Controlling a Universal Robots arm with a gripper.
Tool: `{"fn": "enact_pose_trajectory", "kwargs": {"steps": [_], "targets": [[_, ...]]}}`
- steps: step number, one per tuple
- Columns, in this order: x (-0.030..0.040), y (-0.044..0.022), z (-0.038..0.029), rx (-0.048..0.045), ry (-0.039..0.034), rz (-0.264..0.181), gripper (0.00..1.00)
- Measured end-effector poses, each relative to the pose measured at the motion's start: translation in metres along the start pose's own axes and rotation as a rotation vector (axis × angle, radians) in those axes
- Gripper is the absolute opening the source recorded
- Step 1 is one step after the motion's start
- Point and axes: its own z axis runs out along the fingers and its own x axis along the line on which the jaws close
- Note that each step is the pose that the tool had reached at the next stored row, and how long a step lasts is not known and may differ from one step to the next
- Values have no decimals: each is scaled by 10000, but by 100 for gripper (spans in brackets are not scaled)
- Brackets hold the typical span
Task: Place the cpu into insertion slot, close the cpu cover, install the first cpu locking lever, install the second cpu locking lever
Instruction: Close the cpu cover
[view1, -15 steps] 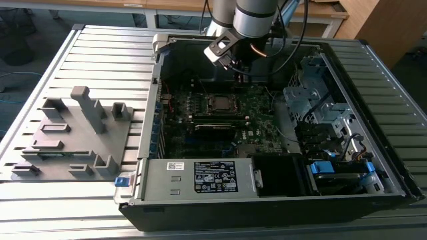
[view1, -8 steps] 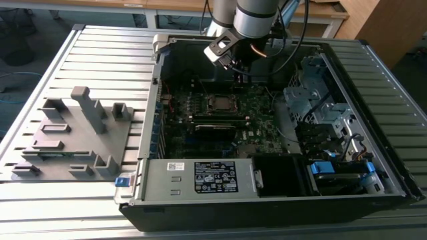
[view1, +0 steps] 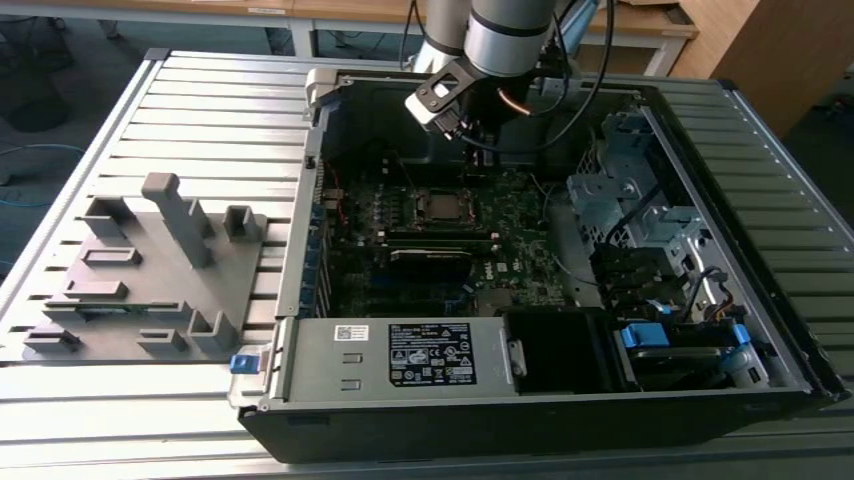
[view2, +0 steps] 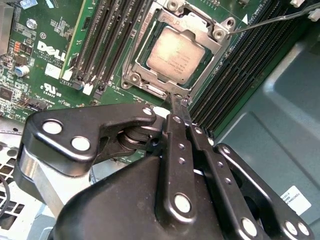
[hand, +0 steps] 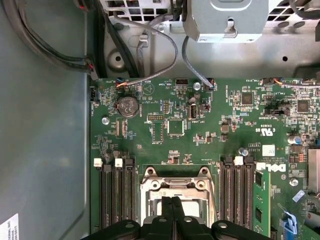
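Second wrist view, hand closed narrow and empty, tips just beside the cpu framed by the cpu cover

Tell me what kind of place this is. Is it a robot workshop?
Probably yes, a robot lab or test workshop. An opened black desktop computer case lies on a slatted grey metal table, a silver robot arm reaches into it, and wooden desks stand behind.

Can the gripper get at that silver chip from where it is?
Probably yes. The gripper hangs just beside the cpu, the case is open, and nothing lies between them; the cover frames its edges.
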Motion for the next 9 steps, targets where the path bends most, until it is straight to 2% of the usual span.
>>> {"fn": "enact_pose_trajectory", "kwargs": {"steps": [9], "targets": [[-1,-16,11,-1,0,1,10]]}}
